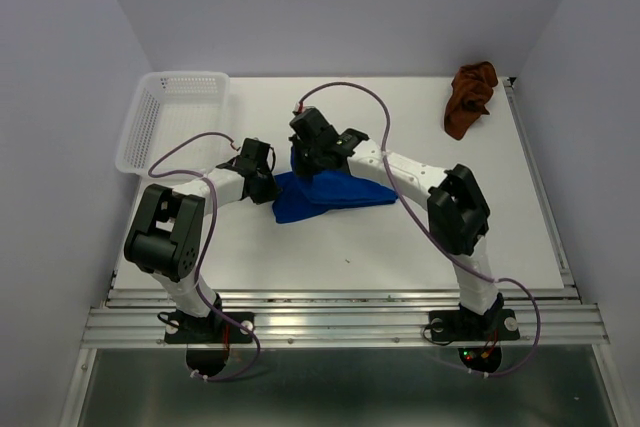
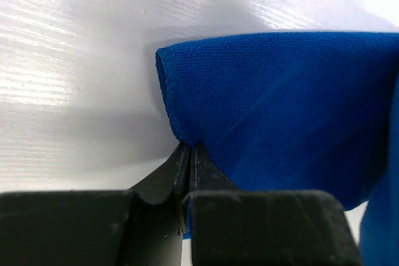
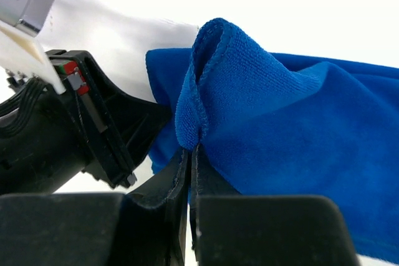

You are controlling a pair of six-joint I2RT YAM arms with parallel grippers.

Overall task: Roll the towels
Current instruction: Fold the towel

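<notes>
The bright blue towel (image 1: 325, 195) lies in the middle of the white table, bunched and partly folded. My left gripper (image 1: 272, 187) is shut on its left edge; in the left wrist view the hemmed fold (image 2: 181, 116) is pinched between the black fingers (image 2: 187, 166). My right gripper (image 1: 308, 162) is shut on a raised fold of the towel; in the right wrist view the folded hem (image 3: 199, 91) sticks up from the closed fingers (image 3: 190, 166), with the left gripper's black body (image 3: 81, 123) close beside it. The rust-brown towel (image 1: 470, 97) lies crumpled at the far right.
A white perforated plastic basket (image 1: 170, 117) stands at the far left of the table. The table's right edge has a metal rail (image 1: 540, 187). Purple cables loop over both arms.
</notes>
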